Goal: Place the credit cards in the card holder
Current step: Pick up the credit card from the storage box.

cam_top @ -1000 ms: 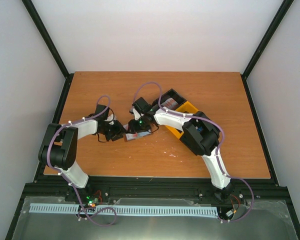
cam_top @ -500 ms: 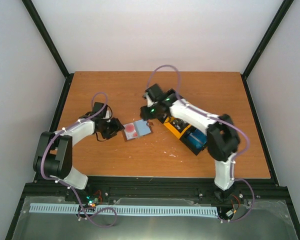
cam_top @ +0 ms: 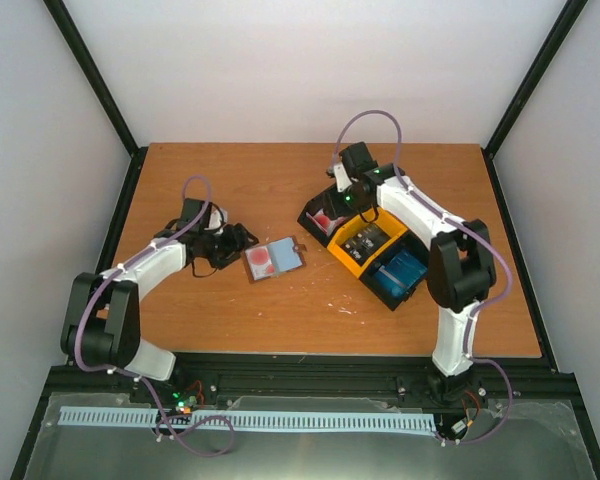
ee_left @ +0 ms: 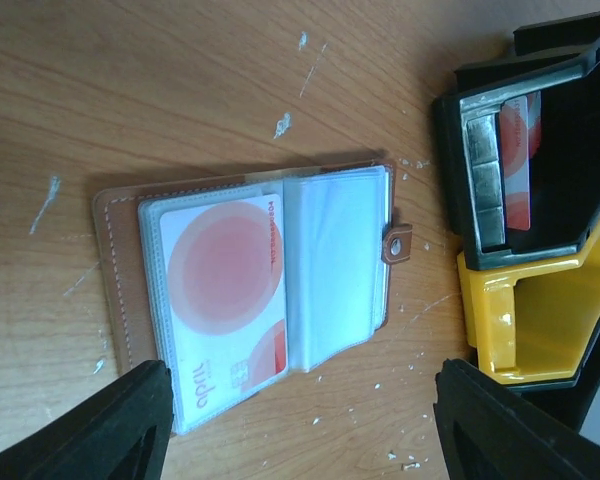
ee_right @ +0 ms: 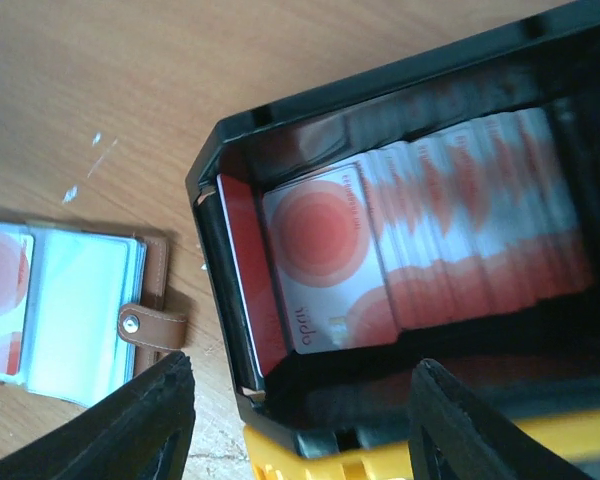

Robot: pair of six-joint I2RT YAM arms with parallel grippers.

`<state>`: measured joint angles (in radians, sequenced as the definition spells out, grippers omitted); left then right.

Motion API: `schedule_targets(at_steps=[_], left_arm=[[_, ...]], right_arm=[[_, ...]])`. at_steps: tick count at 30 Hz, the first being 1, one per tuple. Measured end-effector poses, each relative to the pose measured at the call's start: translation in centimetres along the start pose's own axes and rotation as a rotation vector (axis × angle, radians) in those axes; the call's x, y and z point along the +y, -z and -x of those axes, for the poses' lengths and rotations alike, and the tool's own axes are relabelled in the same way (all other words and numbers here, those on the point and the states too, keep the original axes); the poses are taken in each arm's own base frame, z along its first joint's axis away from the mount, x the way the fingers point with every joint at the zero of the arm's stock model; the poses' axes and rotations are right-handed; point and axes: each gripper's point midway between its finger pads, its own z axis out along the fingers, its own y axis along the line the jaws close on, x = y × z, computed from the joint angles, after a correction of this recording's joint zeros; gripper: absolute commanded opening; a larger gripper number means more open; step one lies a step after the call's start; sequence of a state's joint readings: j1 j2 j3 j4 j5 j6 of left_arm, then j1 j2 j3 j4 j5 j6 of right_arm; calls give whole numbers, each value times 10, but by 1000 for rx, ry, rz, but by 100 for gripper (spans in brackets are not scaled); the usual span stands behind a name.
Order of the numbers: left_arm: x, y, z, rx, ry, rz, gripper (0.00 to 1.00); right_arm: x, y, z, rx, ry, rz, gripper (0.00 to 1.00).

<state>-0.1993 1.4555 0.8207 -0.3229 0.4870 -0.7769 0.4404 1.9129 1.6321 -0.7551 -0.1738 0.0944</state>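
Brown card holder lies open, flat on the table, one red-and-white card tucked in a clear pocket, snap tab sticking out at 3 o'clock in the L wrist view. L gripper sits just beside it at 10 o'clock, fingers spread wide, nothing in them. R gripper hangs over the black bin, fingers apart & empty; credit cards stacked inside. Yellow bin touches it at 4 o'clock, top view.
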Motion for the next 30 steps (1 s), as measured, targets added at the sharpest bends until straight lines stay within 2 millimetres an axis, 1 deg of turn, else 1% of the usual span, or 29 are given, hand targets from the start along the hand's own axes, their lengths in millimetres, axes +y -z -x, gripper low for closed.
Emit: schedule_targets(at_steps=[3, 4, 7, 11, 15, 20, 25, 30], left_arm=[[-2, -3, 4, 9, 3, 3, 74], [-4, -4, 6, 9, 2, 3, 74], [-11, -4, 15, 2, -12, -2, 74], [-18, -4, 24, -10, -37, 1, 74], [-19, -5, 29, -12, -52, 10, 74], [-15, -10, 29, 2, -53, 28, 74], [-11, -13, 28, 12, -52, 38, 74], [-11, -14, 28, 14, -52, 40, 74]], right_arm=[[5, -23, -6, 56, 34, 30, 55], [6, -28, -7, 65, 43, 40, 54], [8, -46, -4, 92, 61, 62, 50], [12, -64, -2, 115, 75, 91, 47], [16, -73, -7, 145, 76, 118, 47], [22, -74, -13, 167, 75, 155, 46], [23, -76, -15, 176, 77, 162, 40], [23, -87, -21, 202, 79, 155, 33]])
